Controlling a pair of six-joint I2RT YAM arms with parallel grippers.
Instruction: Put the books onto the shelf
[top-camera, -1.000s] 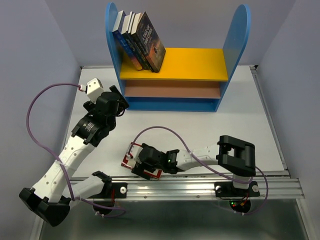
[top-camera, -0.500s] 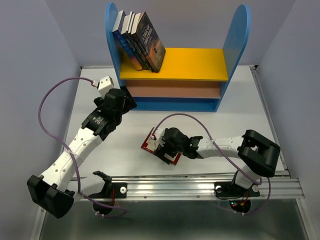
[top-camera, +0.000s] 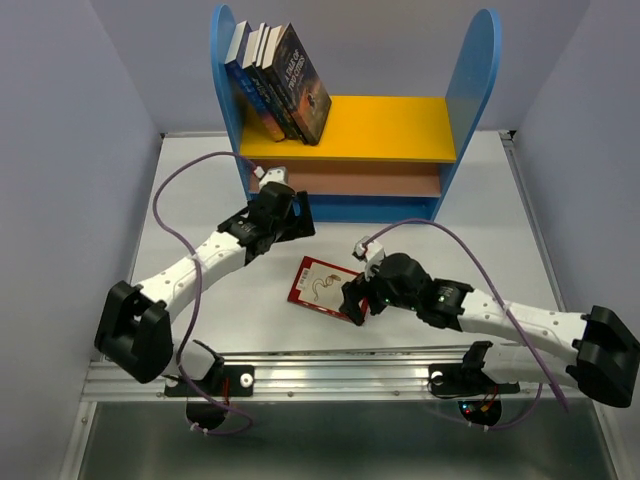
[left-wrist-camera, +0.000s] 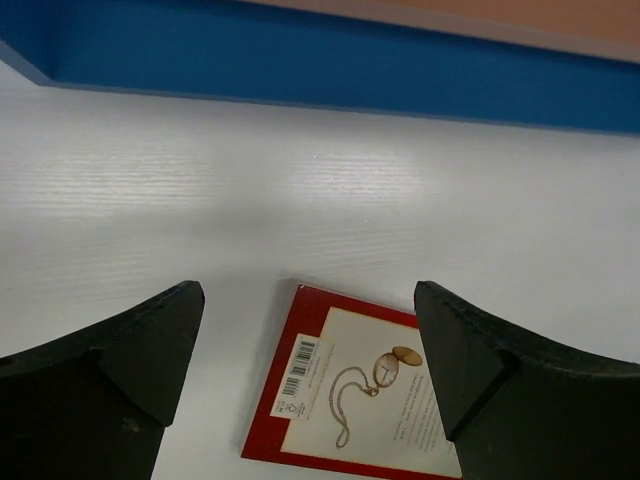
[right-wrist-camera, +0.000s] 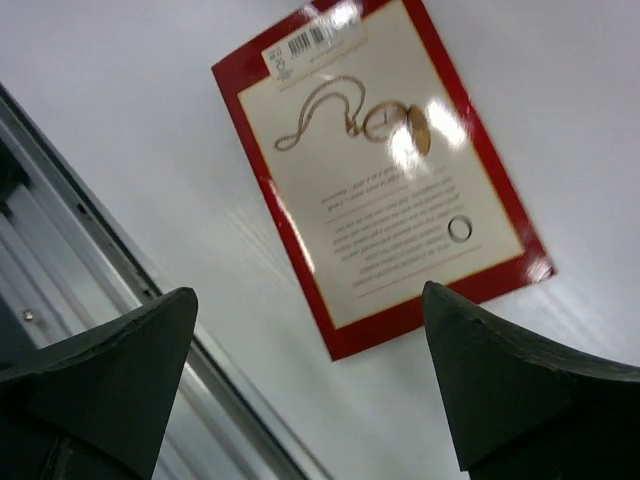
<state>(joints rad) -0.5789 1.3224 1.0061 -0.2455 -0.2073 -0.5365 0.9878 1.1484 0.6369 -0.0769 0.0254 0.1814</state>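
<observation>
One of the books (top-camera: 322, 287), white with a red border and a pocket-watch picture, lies flat on the table in front of the shelf (top-camera: 350, 125). Several other books (top-camera: 280, 85) lean against the shelf's left blue panel on the yellow board. My left gripper (top-camera: 290, 215) hangs open just before the shelf's blue base (left-wrist-camera: 300, 60), with the flat book (left-wrist-camera: 350, 400) below and between its fingers (left-wrist-camera: 150, 340). My right gripper (top-camera: 352, 300) is open at the book's right edge. In the right wrist view the book (right-wrist-camera: 385, 170) lies ahead of the open gripper (right-wrist-camera: 308, 295), untouched.
The aluminium rail (top-camera: 350, 370) runs along the table's near edge, close behind the right gripper, and shows in the right wrist view (right-wrist-camera: 60, 250). The purple cables (top-camera: 175, 220) arch over both arms. The shelf's brown lower board (top-camera: 340, 178) holds nothing.
The book has slid from beside the rail toward the table's middle with the right gripper, which now sits off its right edge. The left arm swung right, to the shelf's front.
</observation>
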